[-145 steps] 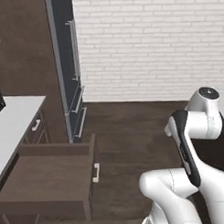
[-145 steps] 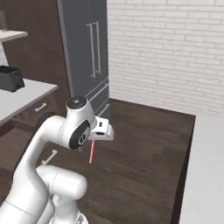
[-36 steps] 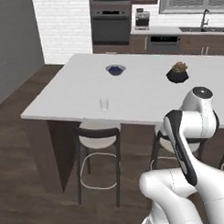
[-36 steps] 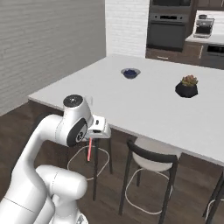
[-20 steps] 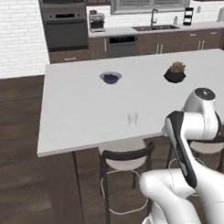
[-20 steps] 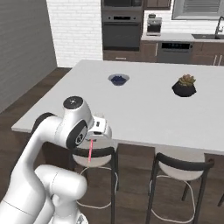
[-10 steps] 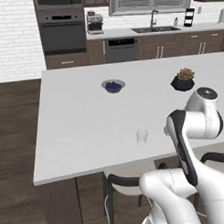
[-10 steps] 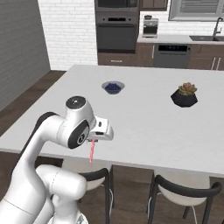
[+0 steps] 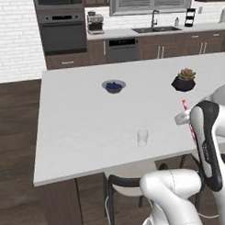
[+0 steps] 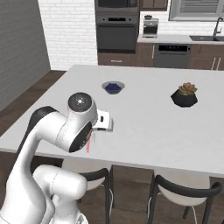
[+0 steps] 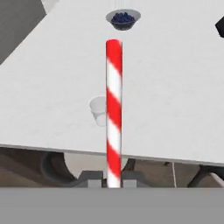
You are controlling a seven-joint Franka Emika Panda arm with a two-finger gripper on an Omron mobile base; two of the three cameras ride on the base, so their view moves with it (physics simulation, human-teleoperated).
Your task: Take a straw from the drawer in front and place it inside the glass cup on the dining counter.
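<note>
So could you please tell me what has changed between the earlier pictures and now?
The base drove away from the open drawer and up to the dining counter, so the whole view shifted and the glass cup is now close ahead. The hand has kept the straw gripped throughout. The cup, blue-filled bowl and plant pot stayed put.

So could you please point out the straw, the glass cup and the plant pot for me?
straw (image 11: 113,113), hand view, mid-shaft.
glass cup (image 9: 143,137), left base view, its side wall.
plant pot (image 10: 184,99), right base view, black pot body.
</note>
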